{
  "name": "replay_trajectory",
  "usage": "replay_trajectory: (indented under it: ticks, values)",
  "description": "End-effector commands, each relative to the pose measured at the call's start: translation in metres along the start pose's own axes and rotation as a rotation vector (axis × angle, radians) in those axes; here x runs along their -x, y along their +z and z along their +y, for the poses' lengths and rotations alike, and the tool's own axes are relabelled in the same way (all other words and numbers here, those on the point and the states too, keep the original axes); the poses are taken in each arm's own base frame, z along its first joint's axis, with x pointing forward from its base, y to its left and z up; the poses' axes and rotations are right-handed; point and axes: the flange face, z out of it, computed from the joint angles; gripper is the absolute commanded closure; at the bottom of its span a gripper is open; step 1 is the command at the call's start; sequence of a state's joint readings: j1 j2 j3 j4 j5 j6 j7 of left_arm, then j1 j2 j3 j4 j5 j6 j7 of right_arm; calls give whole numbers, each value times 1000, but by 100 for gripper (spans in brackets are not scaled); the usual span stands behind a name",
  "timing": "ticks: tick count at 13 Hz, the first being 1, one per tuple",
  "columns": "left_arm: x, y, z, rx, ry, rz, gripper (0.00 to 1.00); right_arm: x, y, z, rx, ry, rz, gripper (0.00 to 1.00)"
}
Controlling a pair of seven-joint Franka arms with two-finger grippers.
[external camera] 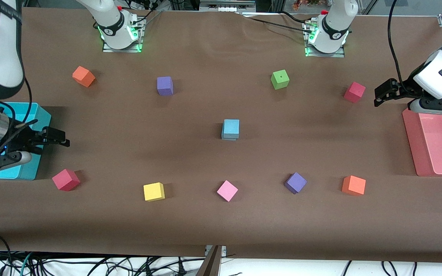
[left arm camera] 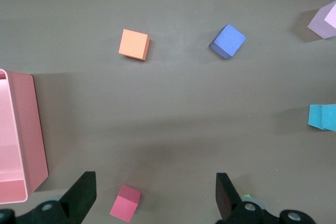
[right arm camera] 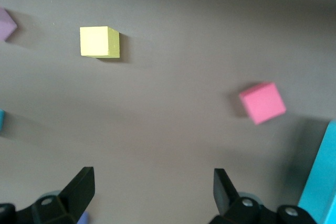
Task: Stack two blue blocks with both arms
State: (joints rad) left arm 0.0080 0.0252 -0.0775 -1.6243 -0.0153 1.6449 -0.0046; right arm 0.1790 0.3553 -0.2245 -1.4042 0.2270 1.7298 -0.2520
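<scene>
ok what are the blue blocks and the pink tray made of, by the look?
Blue blocks, stacked mid-table: likely foam; matte sky-blue faces with no glare and slightly soft edges.
Pink tray at the left arm's end: probably translucent plastic; smooth walls with a pale sheen, and the inner floor shows lighter through it.

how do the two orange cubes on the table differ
One orange cube lies at the right arm's end, farther from the front camera, turned cornerwise, beside a purple cube. The other orange cube lies at the left arm's end, nearer the camera, sitting squarer. Both look the same size.
</scene>
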Motion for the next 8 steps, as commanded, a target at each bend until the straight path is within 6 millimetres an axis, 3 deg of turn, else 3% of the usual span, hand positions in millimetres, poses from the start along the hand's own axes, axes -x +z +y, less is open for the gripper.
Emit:
replay_trajectory:
  ticks: [1, 3, 8]
  values:
    - [0, -6, -4, 71, -9, 6, 0, 42, -21, -15, 78, 4, -28, 0]
    - [1, -9, -25, 114, -48, 10, 0, 66, -33, -42, 188, -74, -51, 0]
    - [1, -5, -14, -25, -2, -1, 0, 85, -45, -42, 172, 40, -88, 0]
